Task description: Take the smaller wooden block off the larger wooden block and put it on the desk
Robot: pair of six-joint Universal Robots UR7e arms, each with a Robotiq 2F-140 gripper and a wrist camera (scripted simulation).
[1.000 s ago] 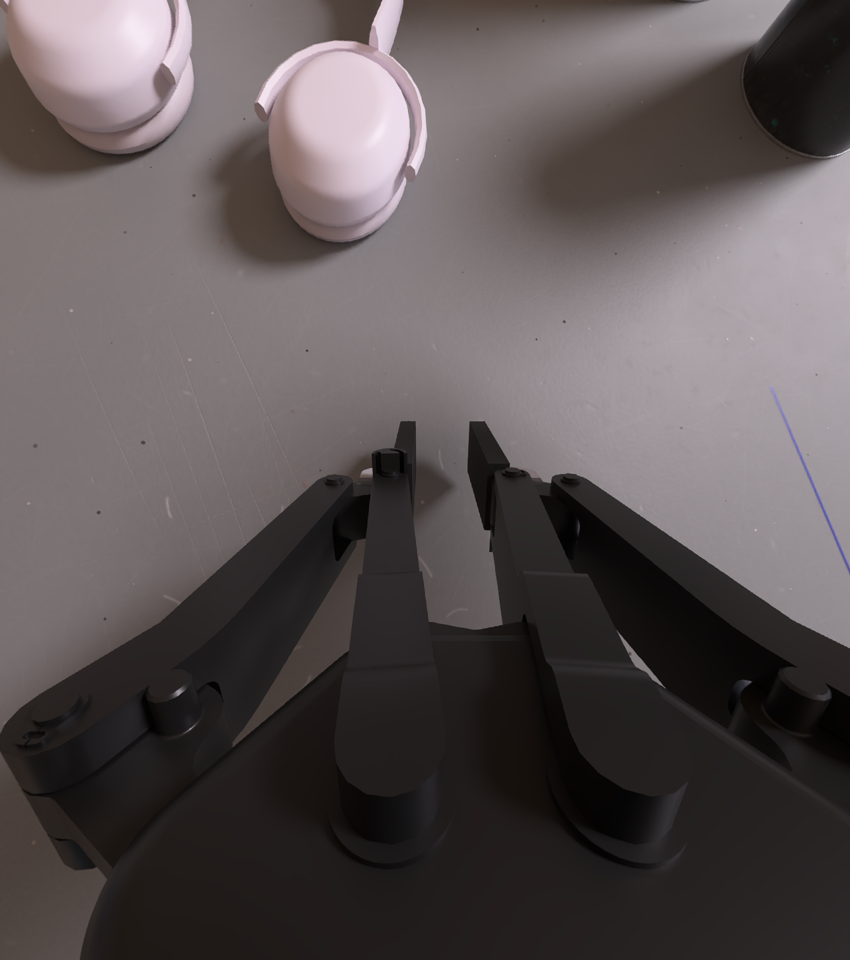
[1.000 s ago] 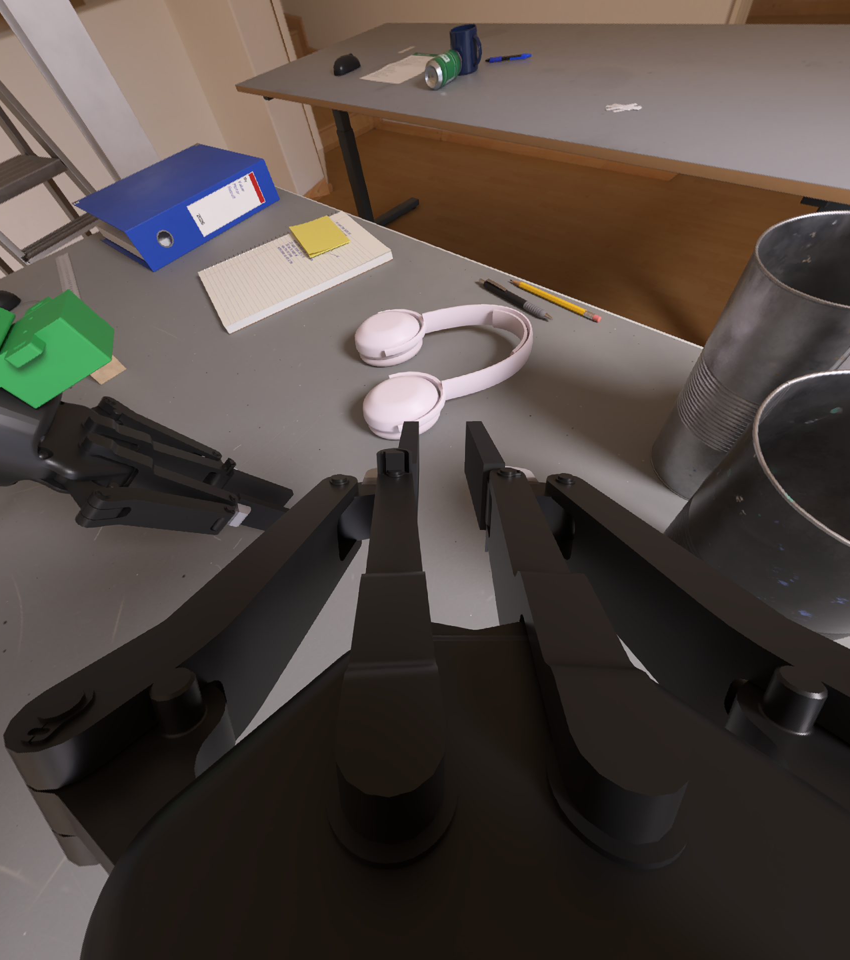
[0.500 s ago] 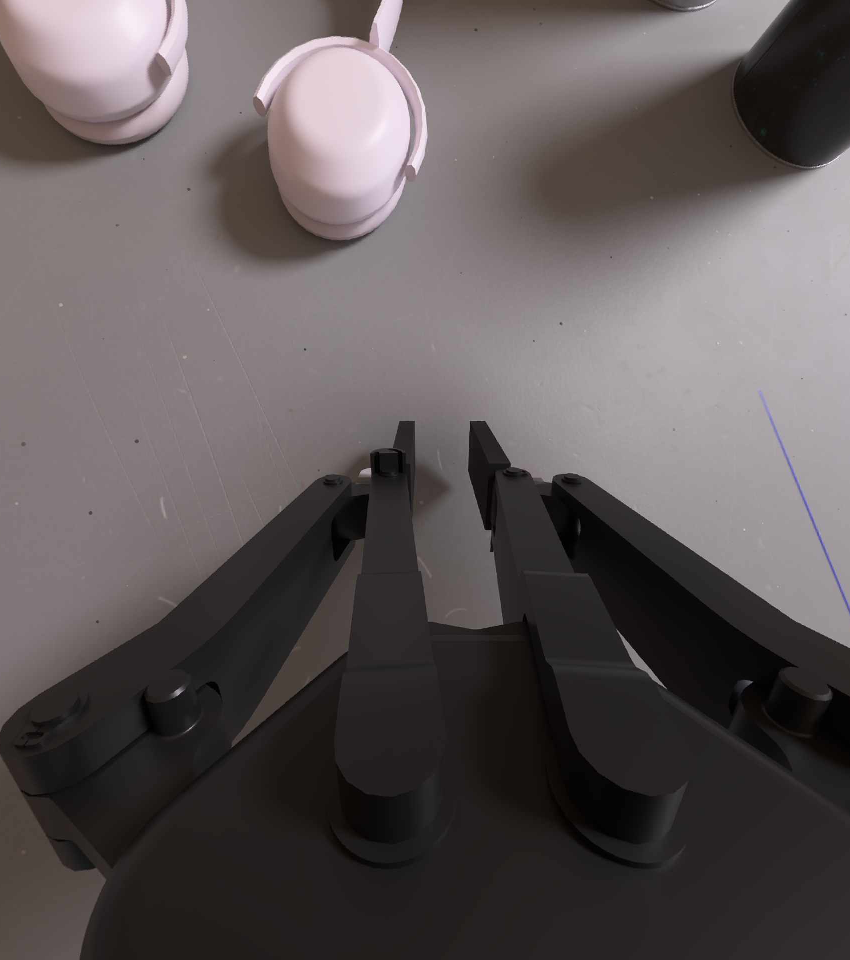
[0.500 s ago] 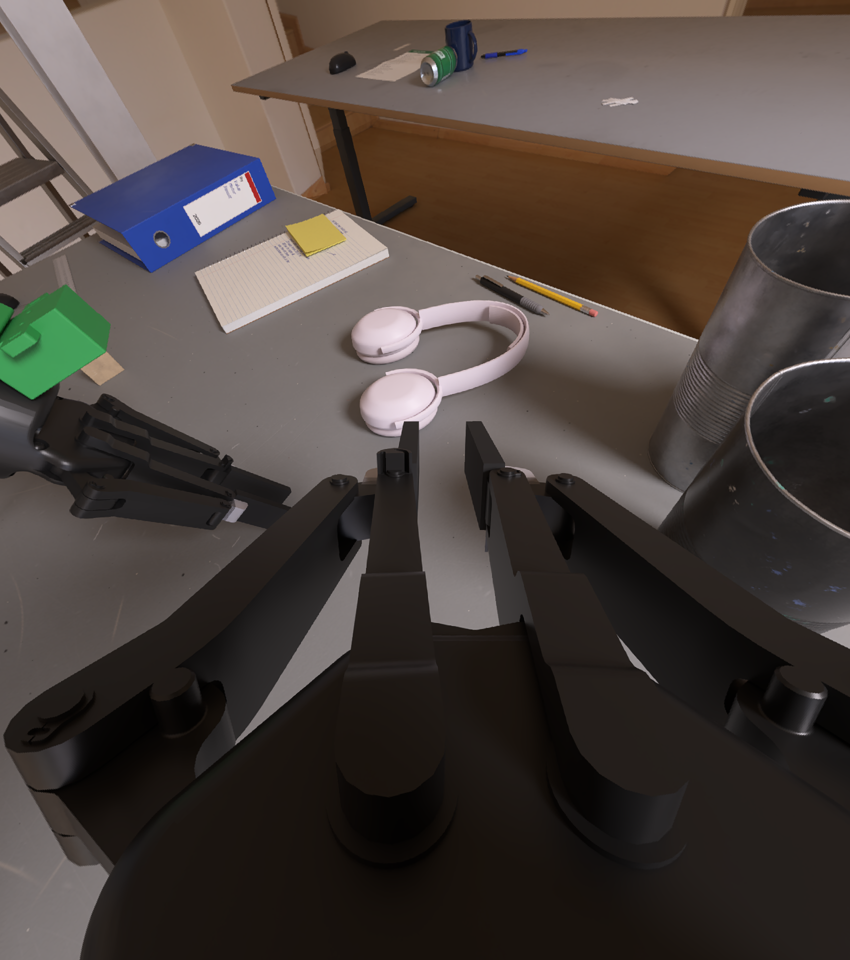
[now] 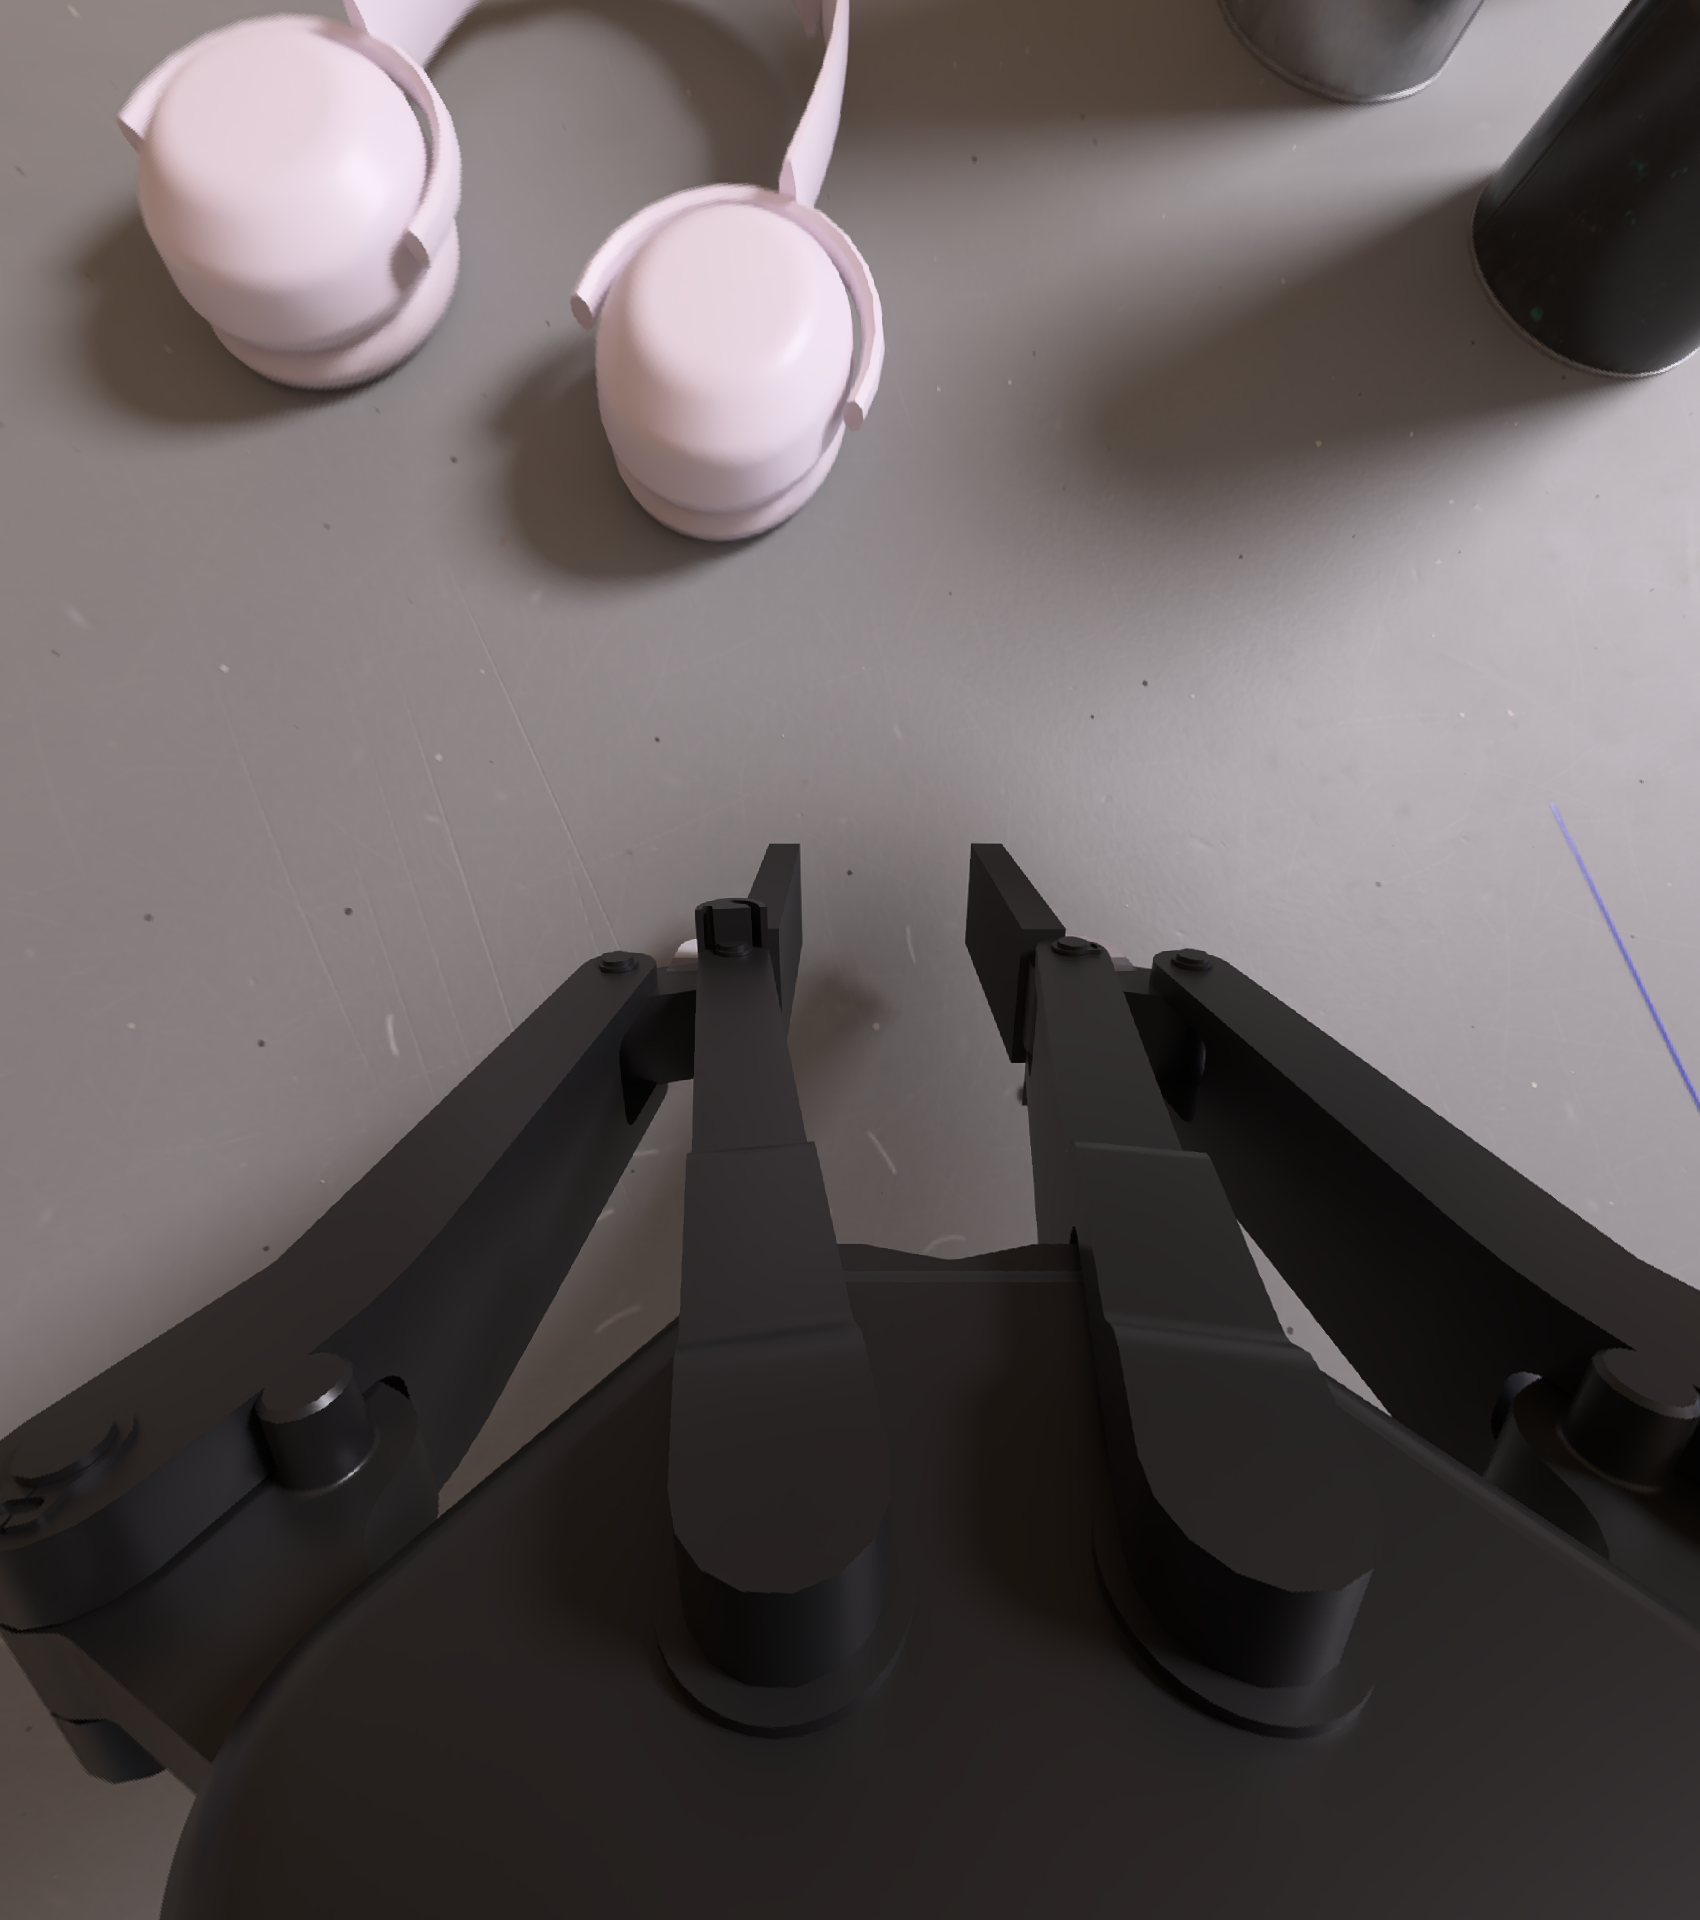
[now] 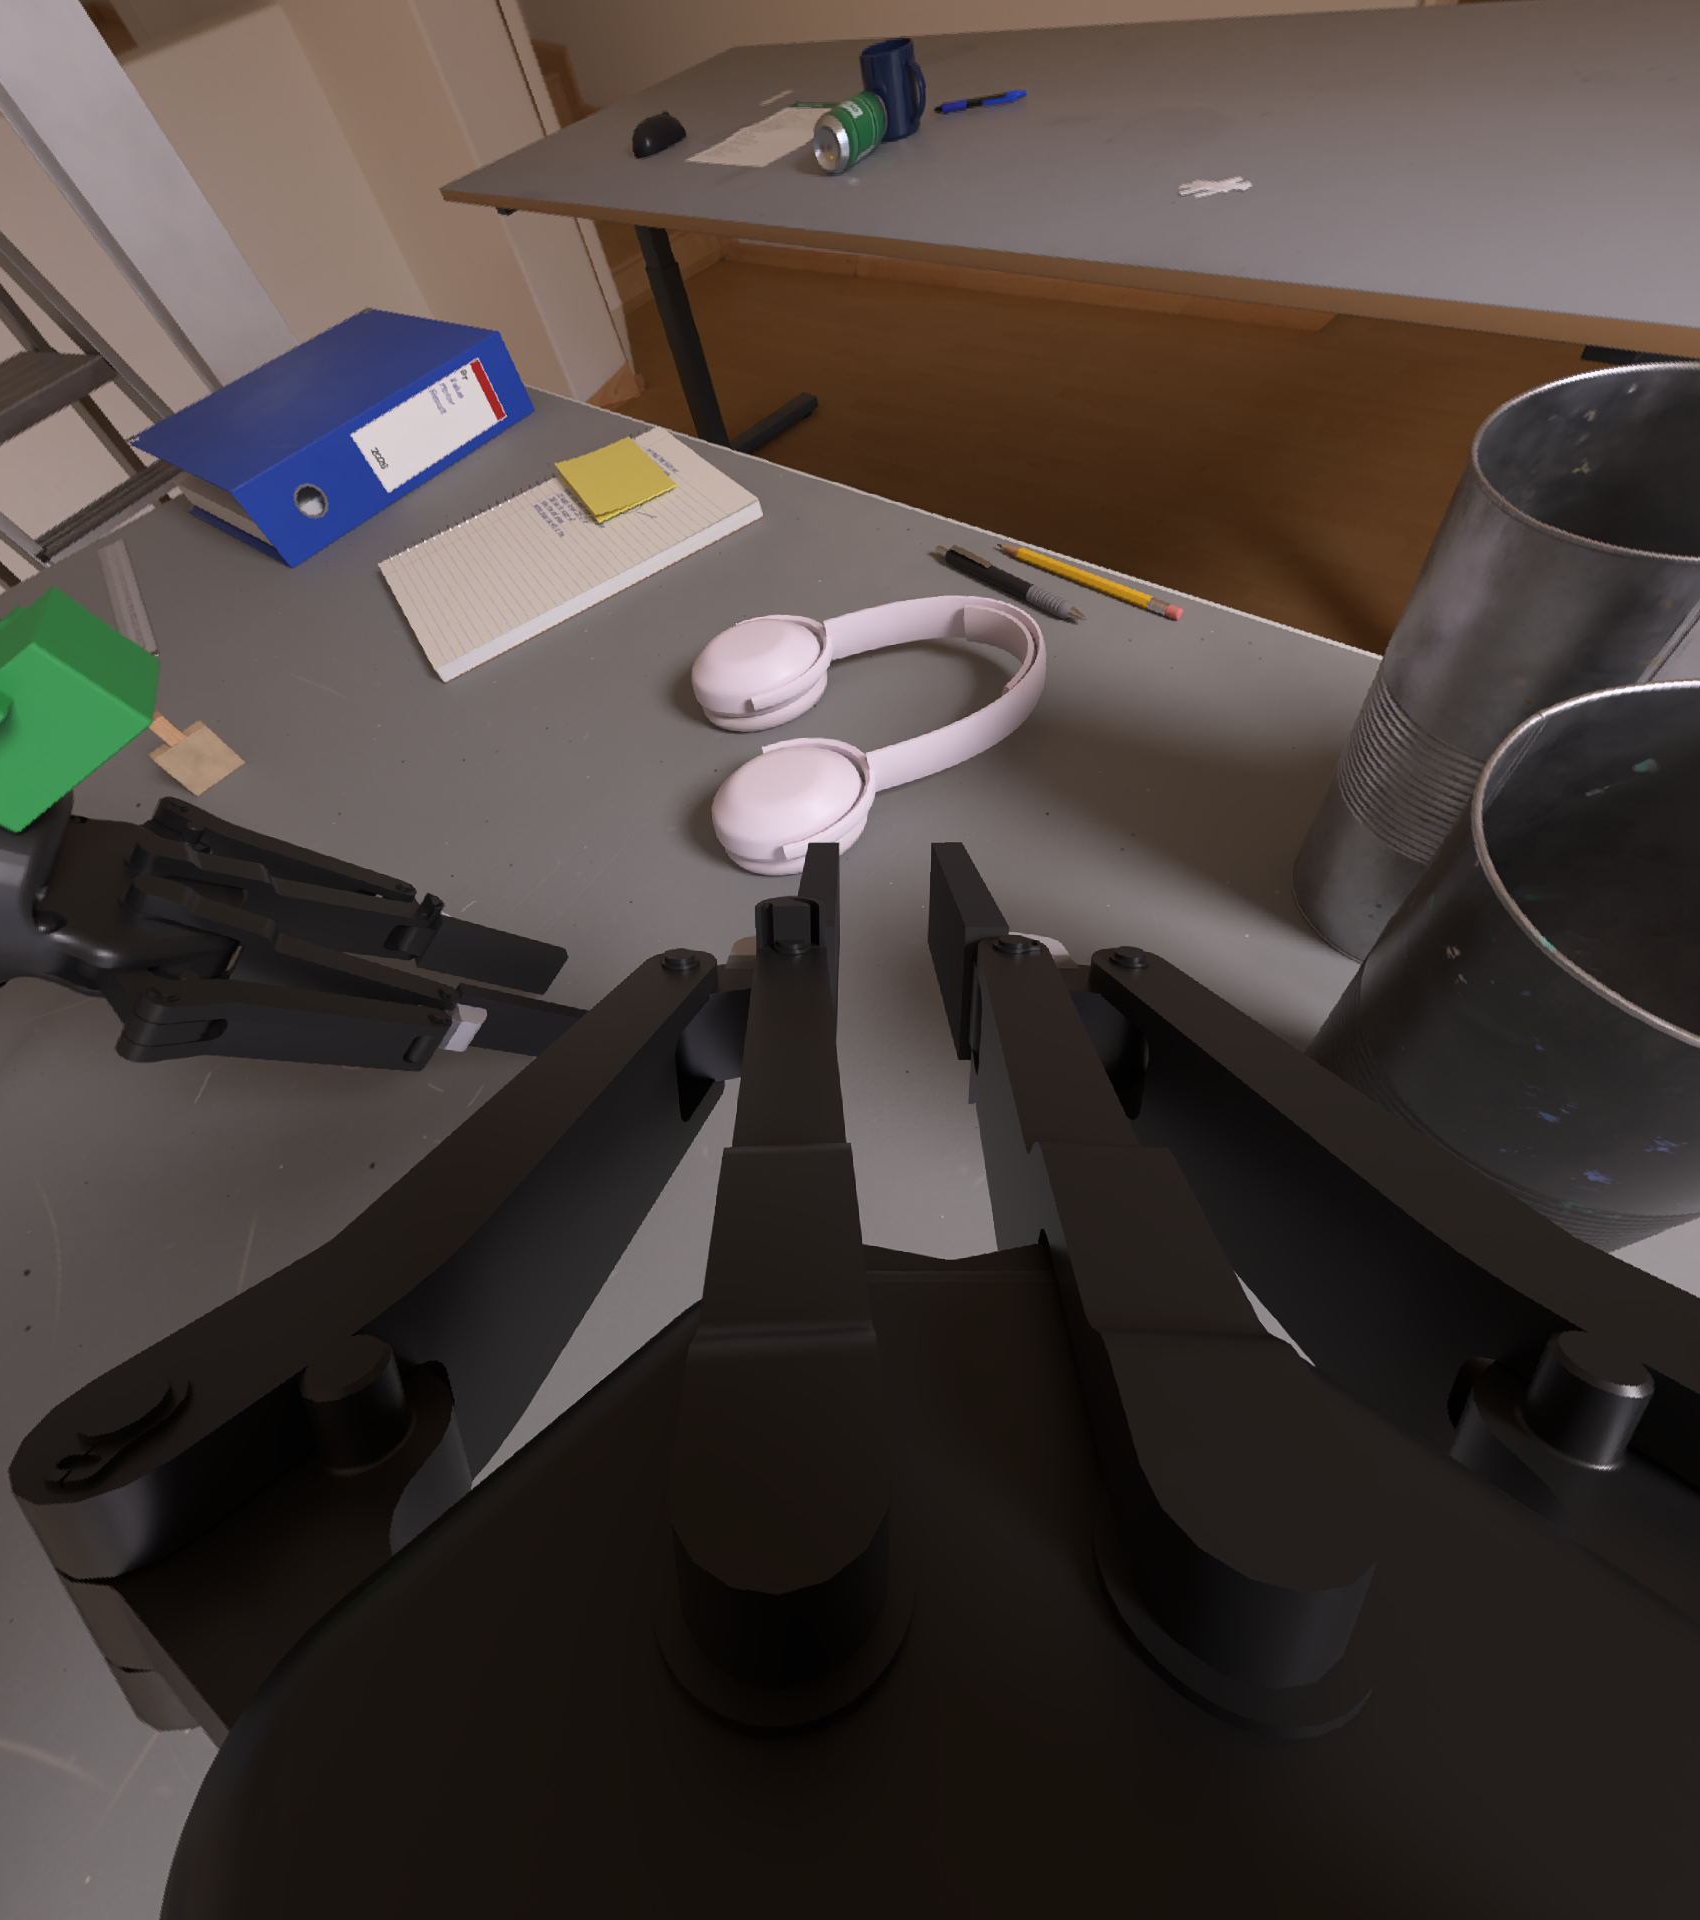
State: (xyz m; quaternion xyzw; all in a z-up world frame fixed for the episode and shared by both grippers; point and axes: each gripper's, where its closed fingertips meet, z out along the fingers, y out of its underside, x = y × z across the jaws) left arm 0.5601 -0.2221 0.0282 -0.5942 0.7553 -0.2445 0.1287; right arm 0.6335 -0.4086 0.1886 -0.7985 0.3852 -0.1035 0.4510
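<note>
Tan wooden blocks [image 6: 197, 756] lie far left on the grey desk [image 6: 534, 790] in the right wrist view, partly hidden behind the green mount on the left arm; I cannot tell them apart clearly. My left gripper [image 5: 884, 914] hovers over bare desk [image 5: 306, 831] with its jaws partly apart and empty. It also shows in the right wrist view [image 6: 560, 987], pointing right, away from the blocks. My right gripper [image 6: 882, 904] holds nothing, its jaws a narrow gap apart, just in front of the headphones.
Pink headphones [image 6: 825, 717] [image 5: 732, 364] lie mid-desk. Two metal cans [image 6: 1635, 956] stand at the right; one shows dark in the left wrist view [image 5: 1646, 208]. A notepad [image 6: 565, 551], blue binder [image 6: 347, 426], pen and pencil [image 6: 1085, 582] sit toward the far edge.
The left gripper's jaws have spread a little wider. More of the headphones now shows in its view, shifted down and right. The right gripper's jaw gap is unchanged.
</note>
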